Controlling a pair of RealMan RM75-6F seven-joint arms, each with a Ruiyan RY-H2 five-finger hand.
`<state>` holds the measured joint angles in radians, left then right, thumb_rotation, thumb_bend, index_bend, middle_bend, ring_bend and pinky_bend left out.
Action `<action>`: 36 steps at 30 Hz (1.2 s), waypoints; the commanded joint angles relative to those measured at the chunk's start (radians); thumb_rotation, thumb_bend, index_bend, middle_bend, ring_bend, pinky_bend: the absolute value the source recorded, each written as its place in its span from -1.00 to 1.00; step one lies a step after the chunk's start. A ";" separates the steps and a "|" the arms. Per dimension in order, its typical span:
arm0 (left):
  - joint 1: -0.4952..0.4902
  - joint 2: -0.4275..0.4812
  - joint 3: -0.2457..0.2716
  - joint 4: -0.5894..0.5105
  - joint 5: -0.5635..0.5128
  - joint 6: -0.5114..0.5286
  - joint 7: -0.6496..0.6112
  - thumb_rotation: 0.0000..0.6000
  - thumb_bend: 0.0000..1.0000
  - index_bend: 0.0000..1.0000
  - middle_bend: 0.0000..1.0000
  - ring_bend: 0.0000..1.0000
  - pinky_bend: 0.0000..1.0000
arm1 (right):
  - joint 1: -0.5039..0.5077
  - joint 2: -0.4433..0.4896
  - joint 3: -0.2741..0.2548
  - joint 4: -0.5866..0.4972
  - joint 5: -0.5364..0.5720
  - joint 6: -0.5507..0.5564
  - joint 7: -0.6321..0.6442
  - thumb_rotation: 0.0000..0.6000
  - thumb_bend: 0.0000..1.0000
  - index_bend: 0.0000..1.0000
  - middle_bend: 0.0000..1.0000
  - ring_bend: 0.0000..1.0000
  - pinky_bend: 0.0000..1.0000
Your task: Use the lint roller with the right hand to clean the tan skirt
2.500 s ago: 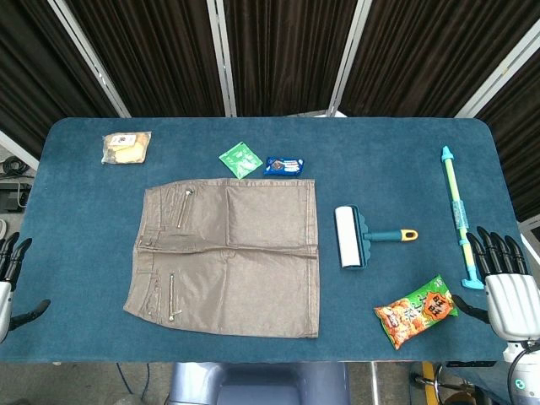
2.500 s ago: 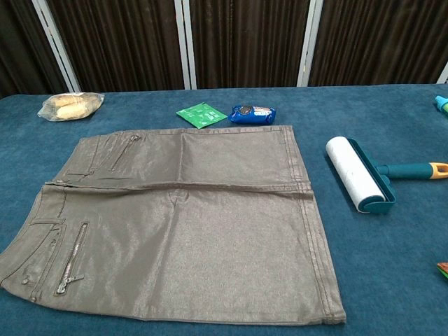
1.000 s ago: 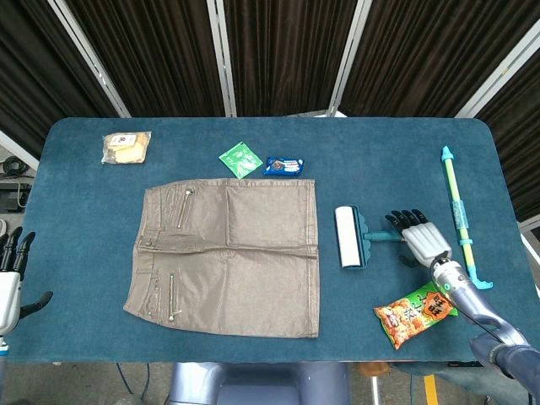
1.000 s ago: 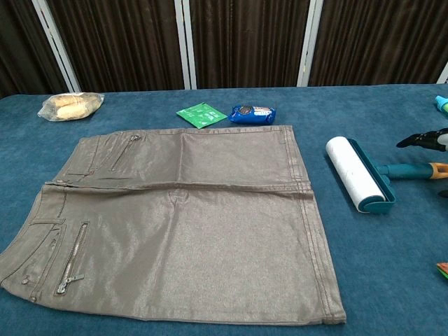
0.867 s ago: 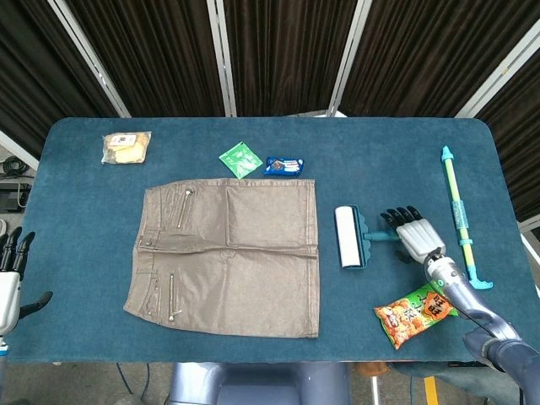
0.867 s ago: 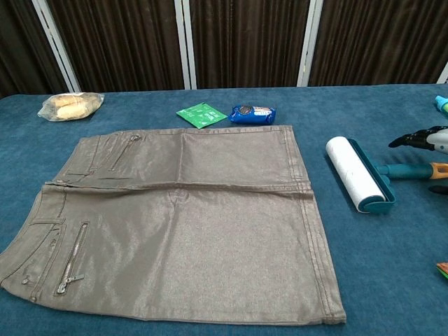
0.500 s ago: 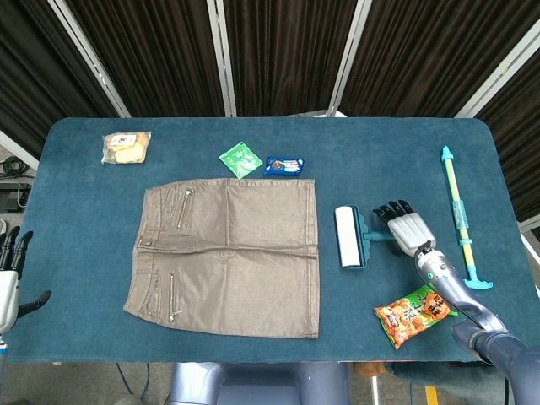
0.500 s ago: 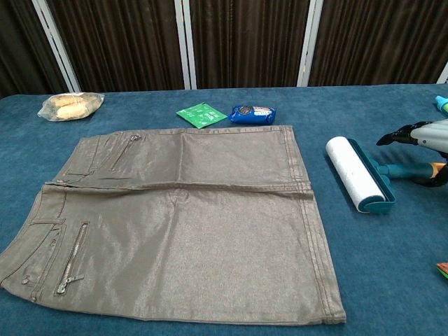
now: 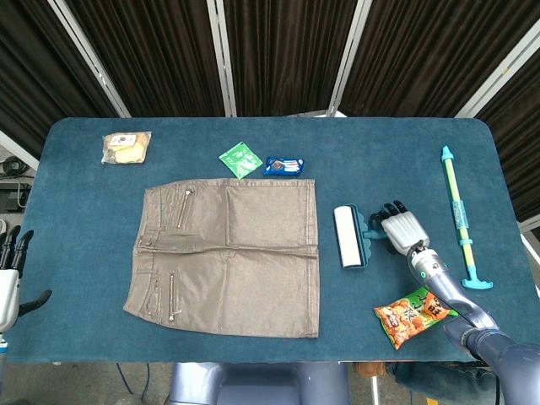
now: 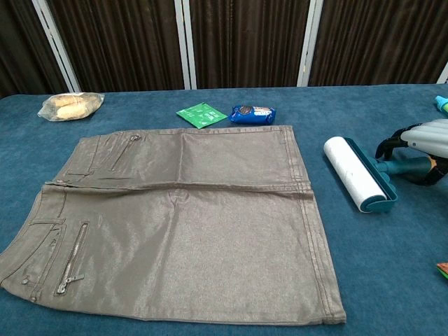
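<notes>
The tan skirt [image 9: 228,253] lies flat in the middle of the blue table [image 9: 76,211], also seen spread wide in the chest view [image 10: 182,224]. To its right lies the lint roller [image 9: 347,237], a white roll in a teal frame [image 10: 353,173]. My right hand [image 9: 402,226] covers its handle. In the chest view the right hand [image 10: 420,140] has its fingers curled over the handle and the thumb under it. The roller rests on the table. My left hand [image 9: 8,283] hangs off the table's left edge, fingers apart, holding nothing.
A bag of bread [image 9: 126,146], a green packet [image 9: 241,159] and a blue cookie pack [image 9: 284,165] lie beyond the skirt. An orange-green snack bag [image 9: 419,309] lies near my right forearm. A long teal and yellow stick [image 9: 458,215] lies at the far right.
My right hand came from the table's right edge leftward onto the roller's handle and its fingers curled around it. The roller shifted slightly. The left hand stayed put.
</notes>
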<state>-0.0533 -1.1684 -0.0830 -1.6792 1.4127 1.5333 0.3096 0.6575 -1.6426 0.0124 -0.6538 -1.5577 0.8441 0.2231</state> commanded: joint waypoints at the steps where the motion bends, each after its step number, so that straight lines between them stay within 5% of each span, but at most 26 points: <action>1: -0.001 -0.001 0.001 0.000 -0.001 -0.002 0.002 1.00 -1.00 -1.00 -1.00 -1.00 -1.00 | -0.001 -0.009 -0.008 0.018 -0.008 0.017 0.004 1.00 0.13 -0.32 -0.26 -0.53 -0.41; 5: -0.002 -0.002 0.002 -0.001 -0.002 -0.003 0.006 1.00 -1.00 -1.00 -1.00 -1.00 -1.00 | -0.005 -0.013 -0.018 0.035 -0.019 0.047 0.029 1.00 0.32 -0.24 -0.19 -0.46 -0.33; 13: -0.002 0.004 0.005 -0.008 0.005 -0.001 -0.003 1.00 -1.00 -1.00 -1.00 -1.00 -1.00 | -0.003 0.016 -0.016 0.011 -0.031 0.108 0.055 1.00 0.39 -0.22 -0.17 -0.44 -0.31; 21: -0.003 0.017 0.008 -0.018 0.012 -0.003 -0.023 1.00 -1.00 -1.00 -1.00 -1.00 -1.00 | 0.037 0.101 0.026 -0.165 -0.024 0.147 -0.026 1.00 0.45 -0.21 -0.16 -0.43 -0.30; 29: -0.010 0.021 0.010 -0.021 0.007 -0.019 -0.028 1.00 -1.00 -1.00 -1.00 -1.00 -1.00 | 0.124 0.180 0.068 -0.467 -0.019 0.083 -0.298 1.00 0.58 -0.21 -0.16 -0.43 -0.30; 36: -0.013 0.029 0.012 -0.019 0.003 -0.030 -0.043 1.00 -1.00 -1.00 -1.00 -1.00 -1.00 | 0.185 0.139 0.104 -0.673 0.054 -0.016 -0.621 1.00 0.61 -0.21 -0.16 -0.43 -0.29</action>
<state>-0.0662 -1.1410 -0.0713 -1.6989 1.4163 1.5045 0.2678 0.7981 -1.4849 0.0897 -1.2157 -1.5515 0.8913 -0.2421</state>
